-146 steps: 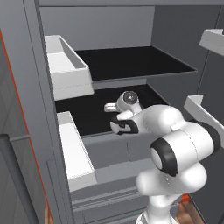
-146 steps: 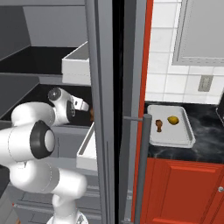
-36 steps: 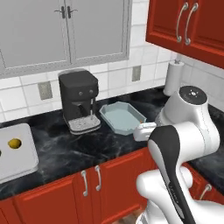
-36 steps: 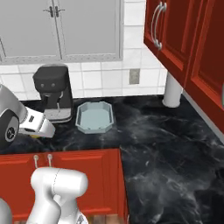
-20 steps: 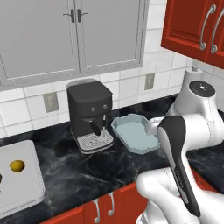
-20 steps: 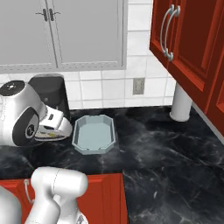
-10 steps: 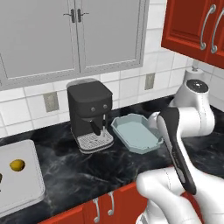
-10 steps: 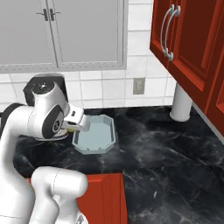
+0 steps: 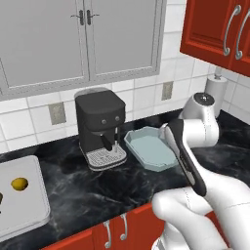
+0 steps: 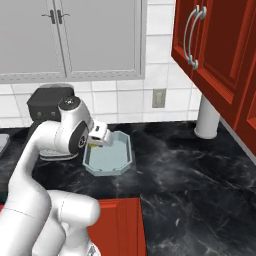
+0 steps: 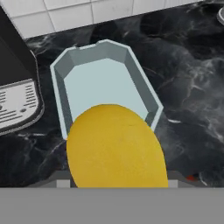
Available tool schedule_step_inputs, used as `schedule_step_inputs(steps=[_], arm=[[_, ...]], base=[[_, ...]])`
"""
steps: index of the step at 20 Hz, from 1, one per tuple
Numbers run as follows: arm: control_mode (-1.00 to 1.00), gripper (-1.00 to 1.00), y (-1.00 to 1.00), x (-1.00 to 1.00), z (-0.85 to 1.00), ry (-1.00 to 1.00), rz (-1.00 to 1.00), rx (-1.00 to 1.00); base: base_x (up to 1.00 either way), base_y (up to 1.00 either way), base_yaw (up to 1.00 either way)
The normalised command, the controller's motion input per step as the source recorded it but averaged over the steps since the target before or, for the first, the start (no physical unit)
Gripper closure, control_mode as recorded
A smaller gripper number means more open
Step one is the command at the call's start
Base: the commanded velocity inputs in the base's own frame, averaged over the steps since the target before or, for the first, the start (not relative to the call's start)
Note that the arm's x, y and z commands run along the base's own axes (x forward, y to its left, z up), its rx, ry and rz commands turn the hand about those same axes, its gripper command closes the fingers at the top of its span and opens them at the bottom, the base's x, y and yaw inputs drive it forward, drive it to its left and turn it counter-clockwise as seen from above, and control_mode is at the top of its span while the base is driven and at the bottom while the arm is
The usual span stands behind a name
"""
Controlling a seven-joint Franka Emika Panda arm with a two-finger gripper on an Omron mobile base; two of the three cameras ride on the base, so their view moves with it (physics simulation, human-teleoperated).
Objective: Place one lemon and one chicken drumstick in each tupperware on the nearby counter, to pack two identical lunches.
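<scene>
The gripper point(image 10: 98, 140) is hanging over the near left end of the pale blue tupperware point(image 10: 111, 159), and its jaws are clamped on a lemon point(image 11: 114, 146). In the hand view the yellow fruit is bulging large at the bottom, covering the near rim of the tray below it; from the right base view a sliver of yellow is peeking out just under the white hand (most of the fruit is hidden there).

The pale blue tupperware point(image 9: 149, 149) is sitting on the black marbled counter point(image 9: 93, 190), just to the right of a black coffee machine point(image 9: 100, 125), whose metal drip tray point(image 11: 15, 104) is lying close beside the tupperware's left wall. Its inside is showing plain pale blue in the hand view.

Well apart to the left, at the edge of the left base view, the whitish-grey tupperware point(image 9: 34, 200) is resting on the same counter with a second lemon point(image 9: 19, 183) lying in it; a dark bit at the very left edge of that tray is too cut off to name.

Well to the right of the blue tray a white paper-towel roll point(image 10: 207, 118) is standing upright by the tiled wall, under the red-brown upper cabinets point(image 10: 216, 45).
</scene>
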Motion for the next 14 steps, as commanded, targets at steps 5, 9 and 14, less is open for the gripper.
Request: schedule_step_inputs(steps=[5, 9, 14], arm=[[-1.00, 1.00, -0.10, 0.65, -0.27, 0.00, 0.00, 0.00], [-1.00, 1.00, -0.04, 0.59, -0.36, 0.00, 0.00, 0.00], [-1.00, 1.00, -0.01, 0.50, -0.46, 0.00, 0.00, 0.00]], base=[[0.00, 0.00, 0.00], [0.00, 0.00, 0.00], [0.00, 0.00, 0.00]])
